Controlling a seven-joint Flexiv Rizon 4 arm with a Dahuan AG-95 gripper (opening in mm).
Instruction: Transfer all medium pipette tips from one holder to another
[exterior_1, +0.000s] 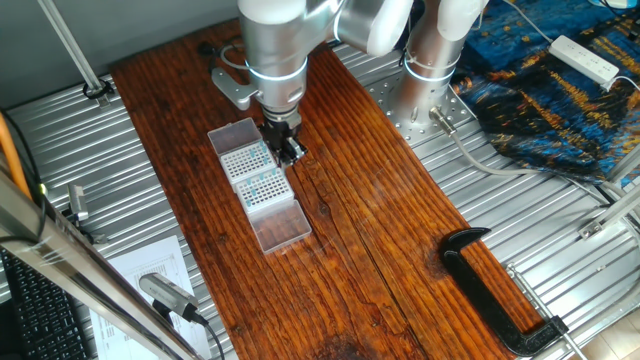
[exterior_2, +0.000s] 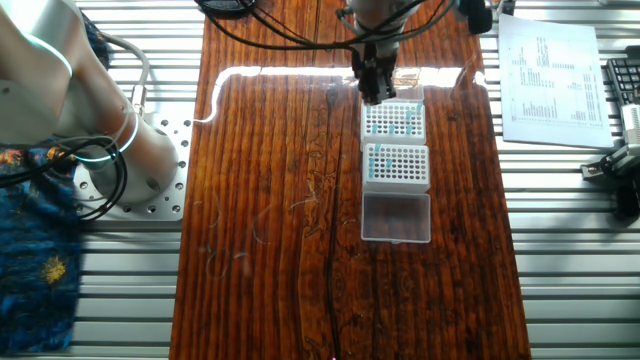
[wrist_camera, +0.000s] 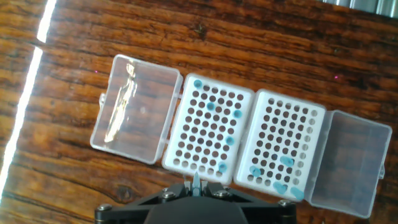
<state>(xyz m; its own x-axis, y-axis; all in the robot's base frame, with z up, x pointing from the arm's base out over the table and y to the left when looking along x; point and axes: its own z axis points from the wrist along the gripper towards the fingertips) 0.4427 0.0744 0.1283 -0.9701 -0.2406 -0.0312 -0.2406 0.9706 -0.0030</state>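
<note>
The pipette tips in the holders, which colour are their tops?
Teal-blue tops on the pipette tips; hand view shows it best.

Site: robotics lab bench | Evidence: ribbed metal table (exterior_1: 560, 230), wooden board (exterior_1: 380, 220) fixed by black clamp (exterior_1: 495, 290), bolted arm base (exterior_1: 425, 95), power strip (exterior_1: 585, 58), printed sheets (exterior_2: 550, 75).

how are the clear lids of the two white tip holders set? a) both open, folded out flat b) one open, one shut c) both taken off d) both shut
a: in the hand view each white perforated tip holder has its clear plastic lid folded out flat beside it.
</note>
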